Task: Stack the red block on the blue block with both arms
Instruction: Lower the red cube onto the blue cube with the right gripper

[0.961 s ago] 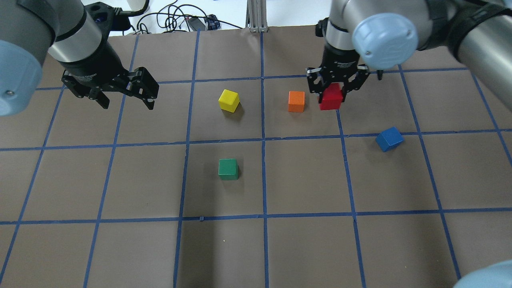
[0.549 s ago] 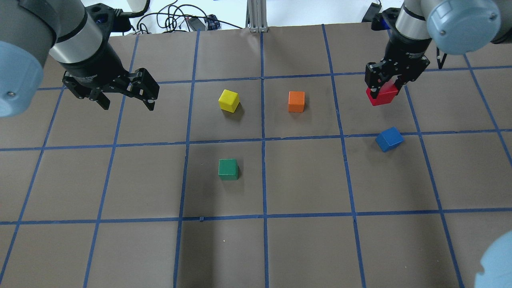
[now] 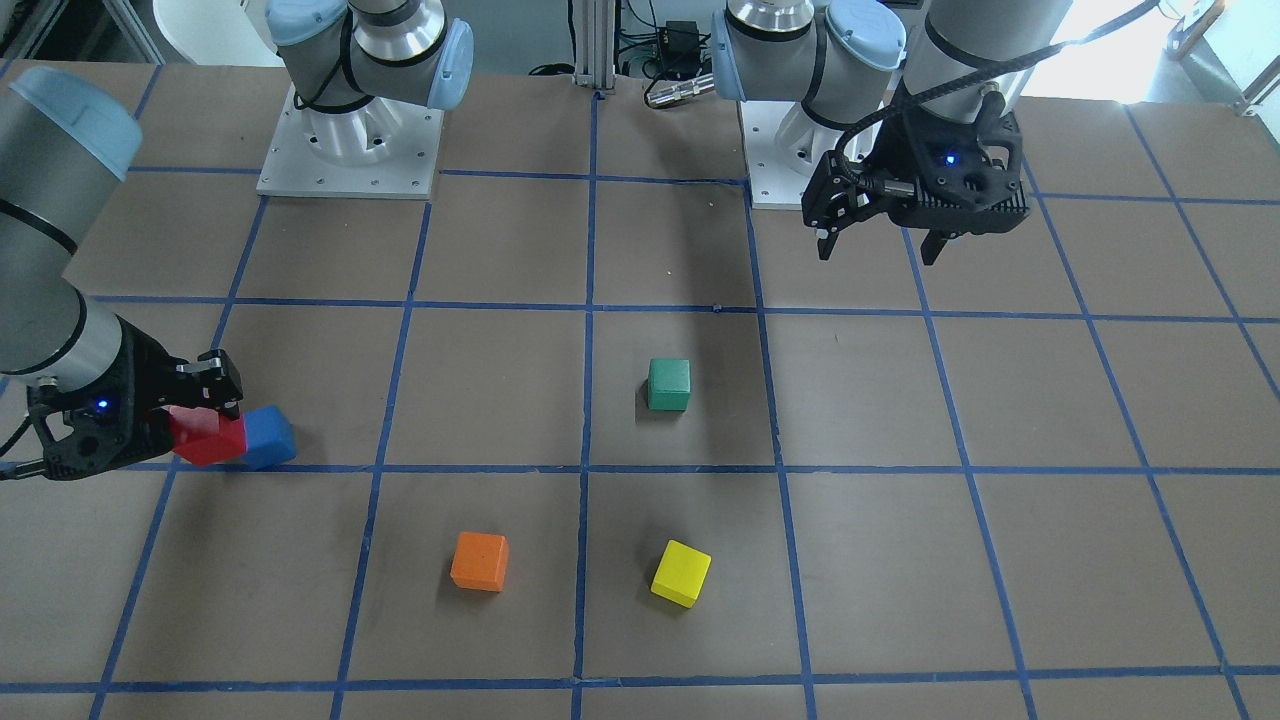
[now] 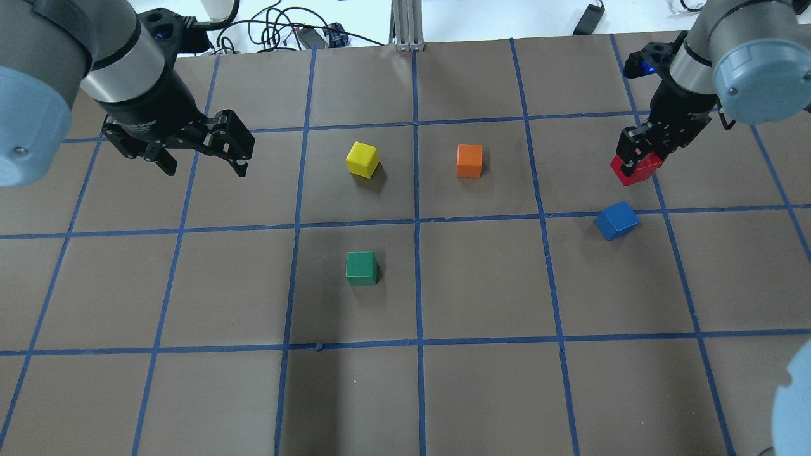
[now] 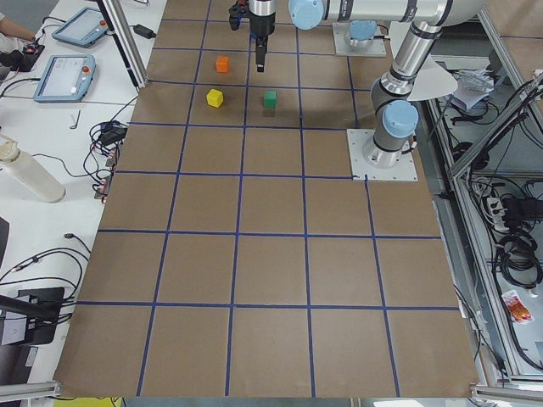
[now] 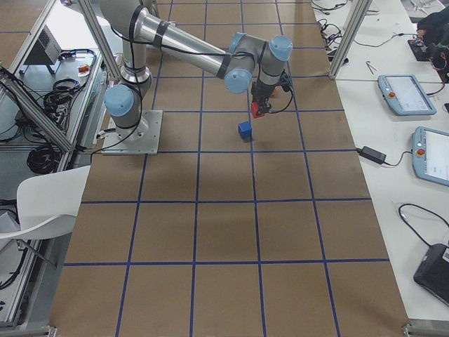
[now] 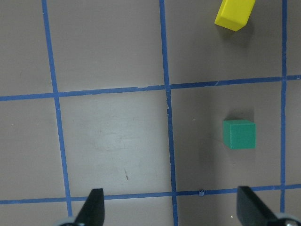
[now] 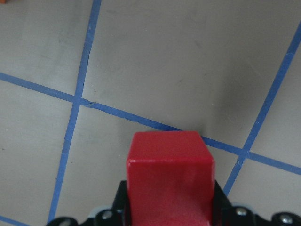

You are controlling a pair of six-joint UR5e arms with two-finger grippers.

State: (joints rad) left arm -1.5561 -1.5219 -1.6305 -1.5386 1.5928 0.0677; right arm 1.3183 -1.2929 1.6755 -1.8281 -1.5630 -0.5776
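Observation:
My right gripper is shut on the red block and holds it above the table, a little beyond the blue block. In the front-facing view the red block overlaps the blue block, with my right gripper around it. The right wrist view shows the red block between the jaws over blue tape lines; the blue block is out of that view. My left gripper hangs open and empty at the upper right in the front-facing view.
A yellow cube, an orange cube and a green cube sit on the brown gridded table. The left wrist view shows the green cube and the yellow cube.
My right gripper has carried the red block to the right, from beside the orange cube to beyond the blue block. The left arm has hardly moved.

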